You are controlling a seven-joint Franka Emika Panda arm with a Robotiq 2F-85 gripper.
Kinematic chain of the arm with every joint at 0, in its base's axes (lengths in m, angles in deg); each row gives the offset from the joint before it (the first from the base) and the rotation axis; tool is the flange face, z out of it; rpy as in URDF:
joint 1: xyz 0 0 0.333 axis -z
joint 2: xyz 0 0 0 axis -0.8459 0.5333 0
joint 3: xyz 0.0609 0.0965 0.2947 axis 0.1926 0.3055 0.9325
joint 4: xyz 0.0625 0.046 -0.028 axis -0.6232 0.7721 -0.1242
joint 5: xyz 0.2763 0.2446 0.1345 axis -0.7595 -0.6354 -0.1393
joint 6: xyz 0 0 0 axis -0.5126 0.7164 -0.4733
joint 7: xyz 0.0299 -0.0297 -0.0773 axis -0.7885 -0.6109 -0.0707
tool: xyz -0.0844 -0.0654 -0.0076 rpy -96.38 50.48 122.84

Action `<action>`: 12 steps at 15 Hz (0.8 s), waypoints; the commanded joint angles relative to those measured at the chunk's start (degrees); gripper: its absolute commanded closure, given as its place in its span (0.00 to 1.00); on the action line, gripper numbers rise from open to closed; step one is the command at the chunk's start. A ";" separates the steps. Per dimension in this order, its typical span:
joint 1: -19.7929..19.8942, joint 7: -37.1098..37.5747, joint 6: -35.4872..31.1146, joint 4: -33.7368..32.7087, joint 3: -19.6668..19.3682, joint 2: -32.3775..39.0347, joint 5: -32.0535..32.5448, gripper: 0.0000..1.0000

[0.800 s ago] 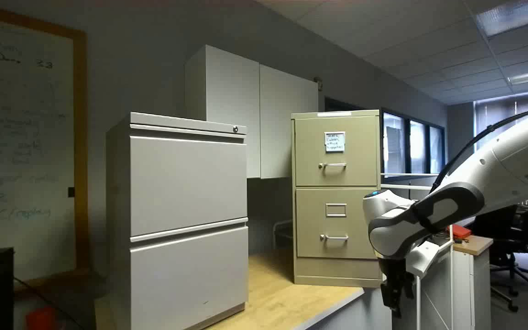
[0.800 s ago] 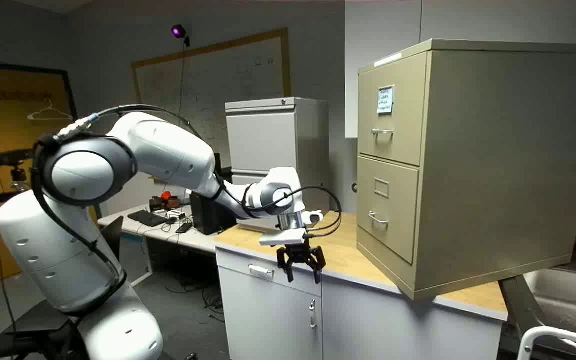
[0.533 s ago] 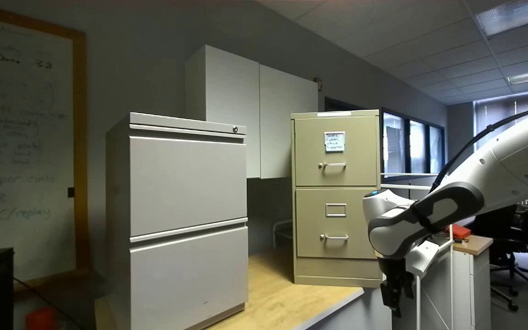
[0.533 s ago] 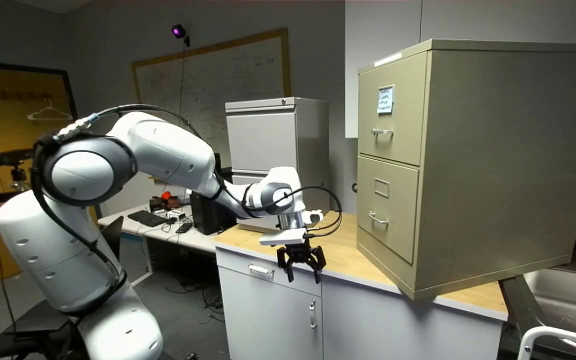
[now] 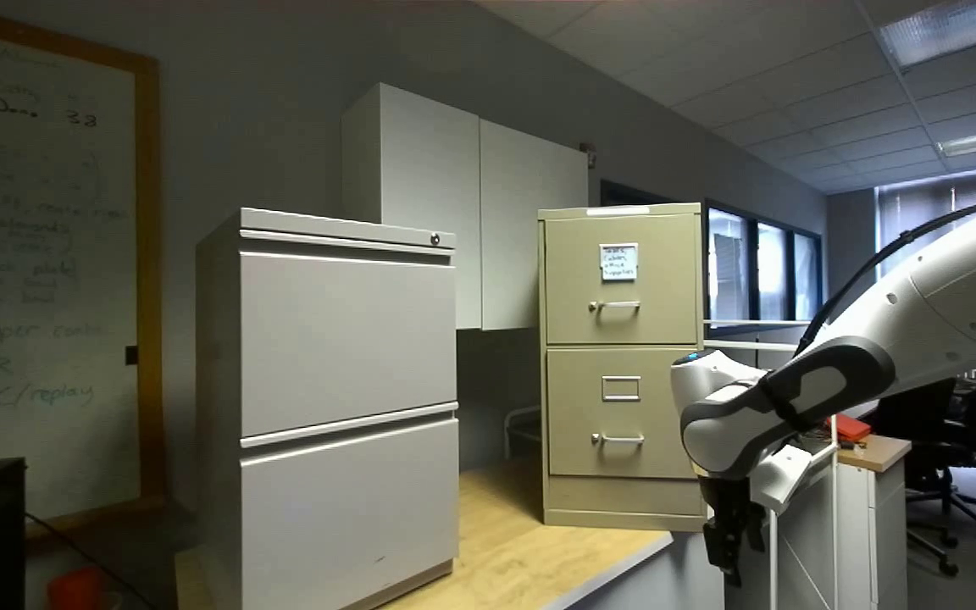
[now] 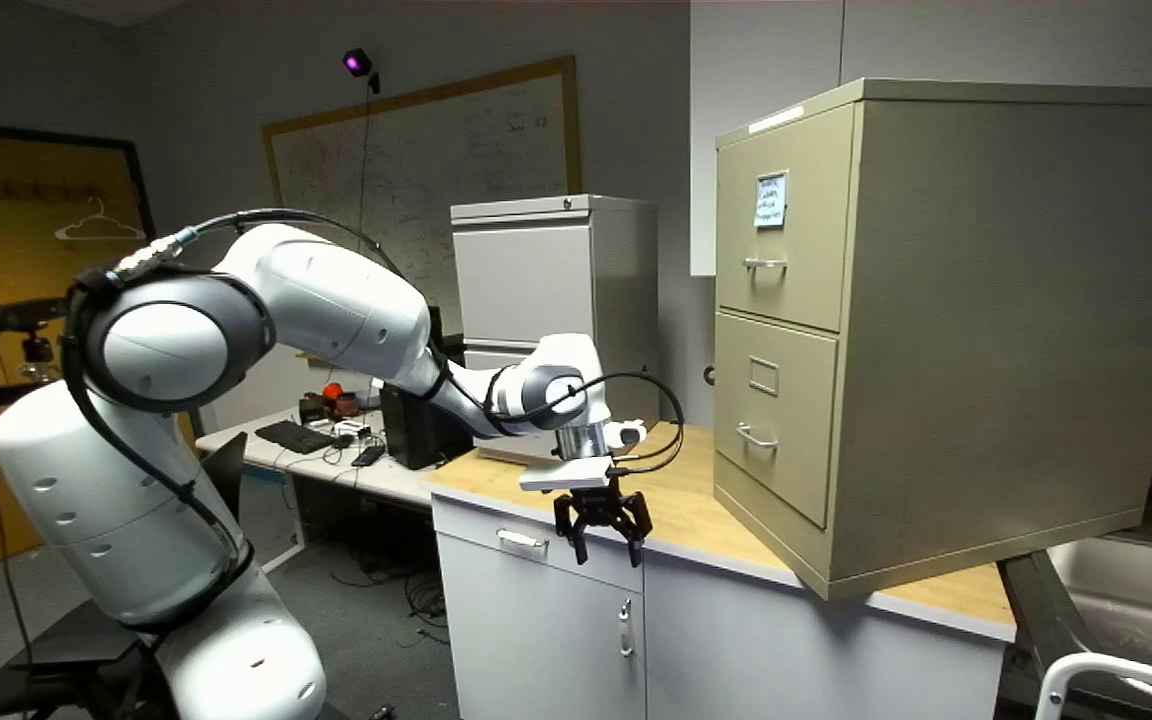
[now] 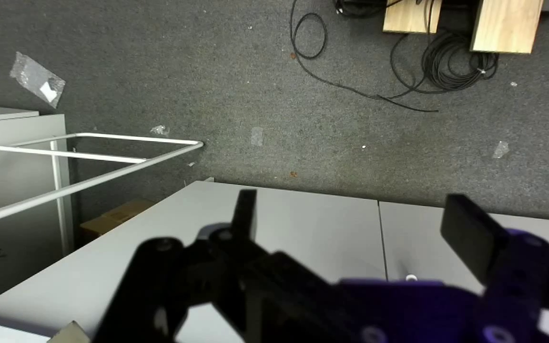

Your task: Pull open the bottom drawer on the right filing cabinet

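Observation:
The right filing cabinet (image 5: 622, 500) is tan metal and stands on the wooden counter; it also shows in an exterior view (image 6: 1016, 330). Its bottom drawer (image 5: 574, 398) is shut, with a silver handle (image 5: 621, 440); drawer (image 6: 786, 480) and handle (image 6: 756, 437) also show in an exterior view. My gripper (image 6: 607, 558) points down in front of the counter edge, apart from the drawer and below its handle. In the wrist view my gripper (image 7: 350, 202) is open with nothing between its fingers. A small tan corner, likely the cabinet (image 7: 70, 335), shows at the lower edge there.
A pale-grey two-drawer cabinet (image 5: 344, 339) stands on the same counter (image 6: 691, 500). White base cupboards (image 6: 816, 640) with handles lie below. A white tubular frame (image 7: 88, 183) stands near the cupboards. A sink (image 6: 1126, 600) is beside the tan cabinet. Cables (image 7: 451, 62) lie on the floor.

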 commanded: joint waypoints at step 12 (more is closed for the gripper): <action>-2.36 1.53 4.28 -9.17 2.92 1.11 5.60 0.00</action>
